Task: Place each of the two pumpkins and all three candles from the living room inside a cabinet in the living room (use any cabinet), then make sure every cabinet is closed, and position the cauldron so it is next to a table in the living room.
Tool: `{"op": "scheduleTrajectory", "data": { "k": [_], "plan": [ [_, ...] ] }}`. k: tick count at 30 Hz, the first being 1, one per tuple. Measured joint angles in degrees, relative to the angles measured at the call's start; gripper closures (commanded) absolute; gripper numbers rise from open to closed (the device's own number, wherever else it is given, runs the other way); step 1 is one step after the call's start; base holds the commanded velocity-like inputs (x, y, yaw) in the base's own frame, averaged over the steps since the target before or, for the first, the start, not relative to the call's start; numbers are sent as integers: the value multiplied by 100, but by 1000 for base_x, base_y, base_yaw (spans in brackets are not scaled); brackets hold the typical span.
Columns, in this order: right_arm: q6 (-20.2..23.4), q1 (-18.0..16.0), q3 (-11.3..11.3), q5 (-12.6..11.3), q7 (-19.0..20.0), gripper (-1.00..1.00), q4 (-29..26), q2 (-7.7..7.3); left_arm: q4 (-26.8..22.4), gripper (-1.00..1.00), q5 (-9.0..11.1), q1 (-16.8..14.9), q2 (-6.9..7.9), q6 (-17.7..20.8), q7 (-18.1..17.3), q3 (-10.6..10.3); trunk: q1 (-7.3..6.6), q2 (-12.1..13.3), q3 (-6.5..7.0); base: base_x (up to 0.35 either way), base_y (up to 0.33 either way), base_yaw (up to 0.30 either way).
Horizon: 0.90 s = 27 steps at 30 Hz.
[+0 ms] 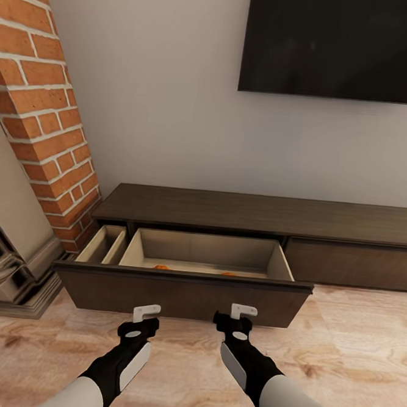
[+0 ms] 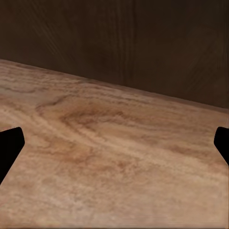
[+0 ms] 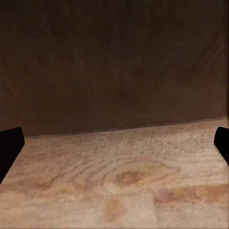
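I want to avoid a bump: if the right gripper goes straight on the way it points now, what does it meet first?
Most likely the dark front panel of the open drawer. The right gripper, open and empty, points at it just above the wooden floor. Depth is unclear.

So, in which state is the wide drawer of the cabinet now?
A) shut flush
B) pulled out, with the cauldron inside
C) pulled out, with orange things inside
C: the drawer of the cabinet stands pulled out, and two orange pumpkins peek above its front edge.
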Motion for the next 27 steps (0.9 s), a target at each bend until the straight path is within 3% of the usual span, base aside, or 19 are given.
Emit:
{"op": "scheduleTrajectory", "data": {
  "k": [4, 8, 12, 19, 24, 27],
  "plan": [
    [-837, 1, 163, -4, -14, -100, 530, 0, -3, -100, -3, 3, 7, -498, 6, -274, 10, -5, -89, 0, 0, 0],
    [-1341, 0, 219, -5, -18, -100, 908, 5, -6, -100, -32, 4, 8, -676, 42, -472, 21, -11, -178, 0, 0, 0],
    [-1870, 2, 226, -11, -16, -100, 1006, 0, -8, -100, -45, 10, 9, -751, 73, -536, 31, -16, -266, 0, 0, 0],
    [-2141, 3, 230, -14, -14, -100, 1028, -2, -13, -100, -51, 29, 18, -1328, 103, -761, 31, -17, -267, 0, 0, 0],
    [-2793, 42, 236, -18, -7, -100, 1028, 3, -19, -100, -50, 81, 98, -1631, 102, -963, 31, -17, -267, 0, 0, 0],
    [-2974, 51, 236, -21, -5, -100, 1028, 0, -20, -100, -50, 101, 128, -1784, 106, -1103, 31, -17, -267, 0, 0, 0]
  ]
}}
